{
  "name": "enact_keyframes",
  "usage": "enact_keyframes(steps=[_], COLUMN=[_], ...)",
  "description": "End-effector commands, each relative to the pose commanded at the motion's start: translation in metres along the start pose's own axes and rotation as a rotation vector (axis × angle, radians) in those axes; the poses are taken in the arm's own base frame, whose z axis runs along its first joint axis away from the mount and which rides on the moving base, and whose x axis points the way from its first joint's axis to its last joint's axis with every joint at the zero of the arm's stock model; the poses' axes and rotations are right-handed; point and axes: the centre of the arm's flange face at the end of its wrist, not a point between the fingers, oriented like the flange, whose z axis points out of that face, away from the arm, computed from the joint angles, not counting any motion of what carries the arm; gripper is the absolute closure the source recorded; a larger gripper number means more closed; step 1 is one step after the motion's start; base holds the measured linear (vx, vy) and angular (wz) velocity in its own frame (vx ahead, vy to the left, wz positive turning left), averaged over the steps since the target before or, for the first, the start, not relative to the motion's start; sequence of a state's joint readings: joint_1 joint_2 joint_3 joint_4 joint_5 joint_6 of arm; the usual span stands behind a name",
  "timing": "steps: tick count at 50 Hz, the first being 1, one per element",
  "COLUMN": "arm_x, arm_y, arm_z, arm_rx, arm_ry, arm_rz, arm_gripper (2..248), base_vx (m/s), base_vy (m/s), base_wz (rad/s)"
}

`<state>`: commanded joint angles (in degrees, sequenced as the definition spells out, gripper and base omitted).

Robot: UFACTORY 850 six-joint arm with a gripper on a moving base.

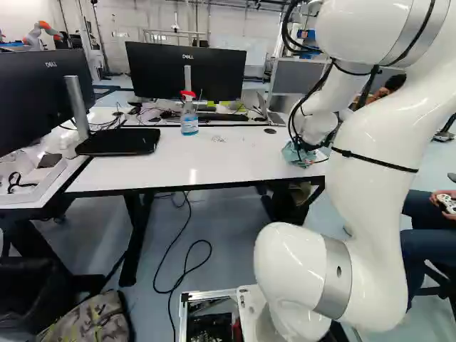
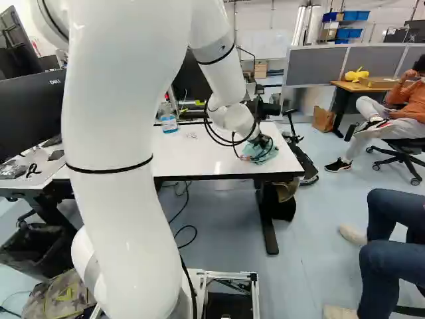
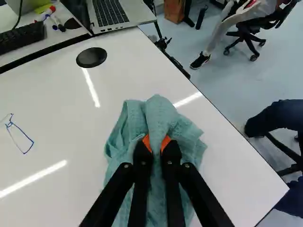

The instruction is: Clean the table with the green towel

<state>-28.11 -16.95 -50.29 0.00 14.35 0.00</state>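
My gripper (image 2: 263,141) is low over the right end of the white table (image 2: 199,159) in the right base view, at the green towel (image 2: 260,153). In the wrist view the gripper (image 3: 157,144) is shut on a bunched fold of the towel (image 3: 158,113), its orange pads pressing from both sides. The rest of the cloth spreads on the table around and under the fingers. Blue marker lines (image 3: 20,137) show on the tabletop, away to one side of the towel.
A spray bottle (image 1: 189,117) with a red top stands near the table's back edge. A black disc (image 3: 91,57) and a laptop (image 3: 111,14) lie beyond the towel. Monitors (image 1: 187,70) stand behind and at the left. A seated person's legs (image 2: 378,252) are right of the table.
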Motion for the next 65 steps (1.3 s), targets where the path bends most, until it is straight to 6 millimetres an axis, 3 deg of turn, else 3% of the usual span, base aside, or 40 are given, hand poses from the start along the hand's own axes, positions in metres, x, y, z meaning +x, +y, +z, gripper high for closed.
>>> enact_keyframes(steps=[47,65], arm_x=[0.061,0.067], arm_y=[-0.070,-0.102], arm_z=[-0.014,-0.006], arm_rx=[0.095,0.137], arm_ry=[0.142,0.152], arm_rz=[-0.075,-0.107], arm_gripper=[213,213], base_vx=[0.000,0.000], base_vy=[0.000,0.000], base_wz=[0.000,0.000])
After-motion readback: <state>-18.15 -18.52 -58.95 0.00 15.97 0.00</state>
